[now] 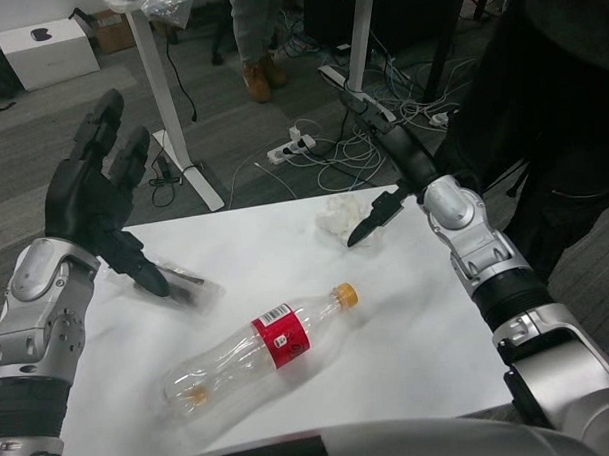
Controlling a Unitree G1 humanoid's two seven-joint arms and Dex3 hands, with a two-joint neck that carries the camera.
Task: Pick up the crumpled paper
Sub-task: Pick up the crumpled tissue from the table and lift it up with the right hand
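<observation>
One paper wad, right hand closing in on it.
You're seeing the crumpled paper (342,213) lying at the table's (408,324) far edge, just left of your right hand (389,200), fingers apart, gripping nothing. Left hand (99,210) is hanging open, far off. The bottle (264,349) is looking empty.

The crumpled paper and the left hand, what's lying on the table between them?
In the head view, a clear plastic packet with something dark in it lies between the crumpled paper and the left hand; the plastic bottle lies nearer the robot, off that line.
</observation>
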